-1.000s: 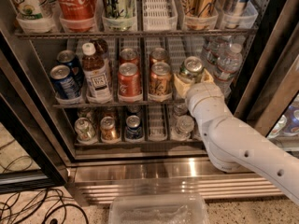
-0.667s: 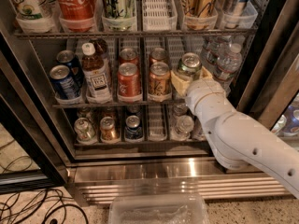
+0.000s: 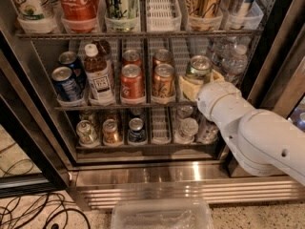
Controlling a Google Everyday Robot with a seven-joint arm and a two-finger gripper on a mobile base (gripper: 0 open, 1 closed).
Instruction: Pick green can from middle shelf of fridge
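Observation:
The green can (image 3: 198, 68), with a silver top, stands at the right end of the middle shelf (image 3: 114, 106) of the fridge (image 3: 143, 173). My gripper (image 3: 201, 82) reaches in from the lower right on a white arm. Its cream fingers (image 3: 188, 88) sit on either side of the can's lower body and are shut on it. The can's lower half is hidden by the fingers and wrist. An orange-brown can (image 3: 163, 80) and a red can (image 3: 132, 80) stand in the lanes to its left.
Blue cans (image 3: 65, 82) and a brown bottle (image 3: 98, 75) fill the shelf's left side. Clear water bottles (image 3: 232, 58) stand right of the green can. Tall cans and a Coca-Cola can (image 3: 78, 4) stand on the rack above, small cans (image 3: 111, 131) on the rack below. A clear plastic bin (image 3: 162, 213) sits on the floor.
My arm has shifted a little to the right, and the green can has moved slightly right and up with the gripper. The other cans have not moved.

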